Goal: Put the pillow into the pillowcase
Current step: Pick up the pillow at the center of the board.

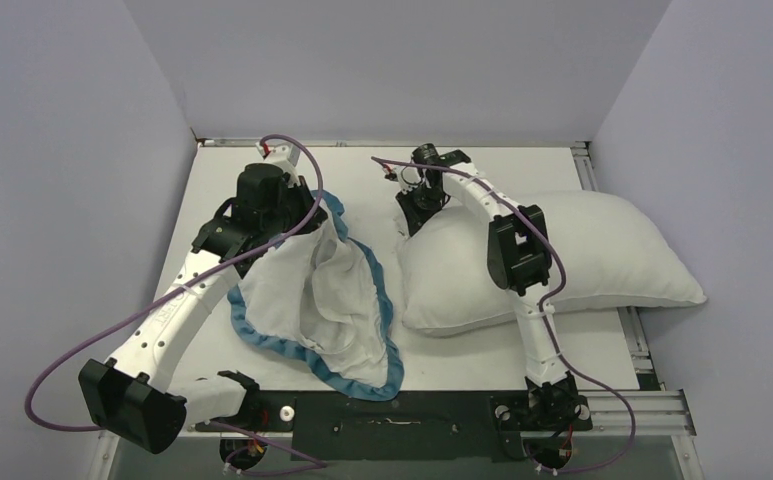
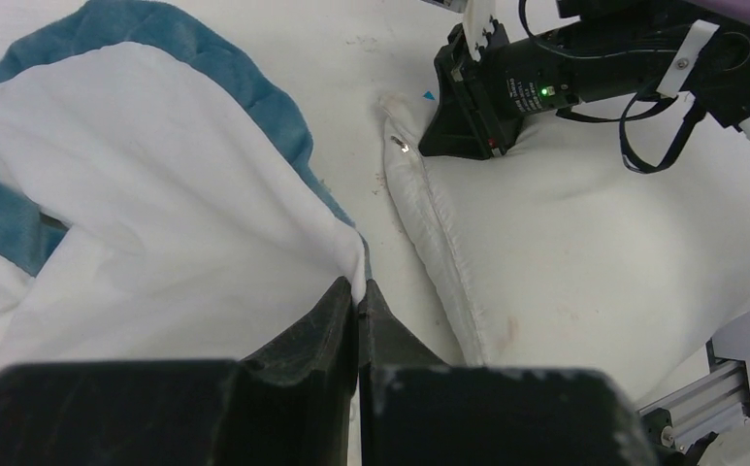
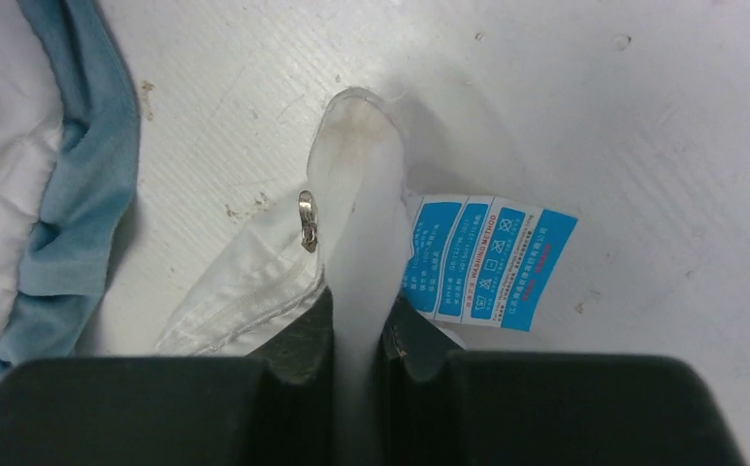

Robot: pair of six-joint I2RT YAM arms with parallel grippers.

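The plump white pillow (image 1: 582,262) lies on the right half of the table, its zipped corner (image 3: 351,155) pointing left. My right gripper (image 3: 356,306) is shut on that corner, white fabric pinched between its jaws beside a blue care label (image 3: 487,257). The pillowcase (image 1: 317,295), white inside with a blue ruffled edge, lies crumpled at centre left. My left gripper (image 2: 360,291) is shut on a fold of the pillowcase's rim (image 2: 351,248), a short way left of the pillow's seam (image 2: 429,223). In the top view the left gripper (image 1: 307,218) is at the pillowcase's far end.
Grey walls close the table on three sides. A metal rail (image 1: 652,405) runs along the right and near edges, and the pillow overhangs the right edge. Purple cables (image 1: 62,370) loop from both arms. The right arm (image 1: 517,255) stretches over the pillow.
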